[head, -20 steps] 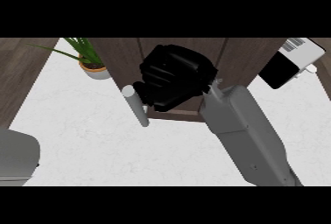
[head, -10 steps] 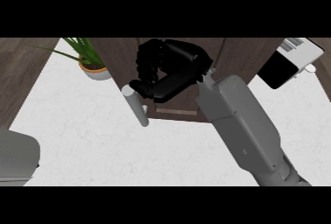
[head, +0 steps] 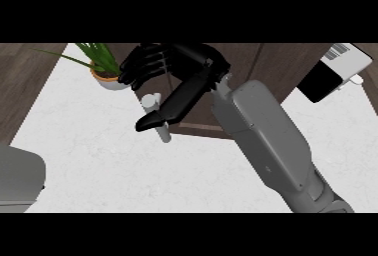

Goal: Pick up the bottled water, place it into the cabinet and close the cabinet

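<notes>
My right hand is open over the dark wood cabinet, its fingers spread to the left and the thumb stretched down-left. The thumb crosses over a slim white upright shape with a rounded top at the cabinet's front left, its tip reaching past it to the left. I cannot tell whether that shape is the bottled water or the edge of the cabinet door. The hand and forearm hide the cabinet's opening. My left hand does not show; only a grey piece of arm sits at the left edge.
A small potted plant stands at the back left, close to the spread fingers. A black and white device sits at the back right. The white counter stretches across the front.
My right hand has gone from curled to open and swung left, thumb now reaching down across the white shape. The white shape has stayed where it was.
</notes>
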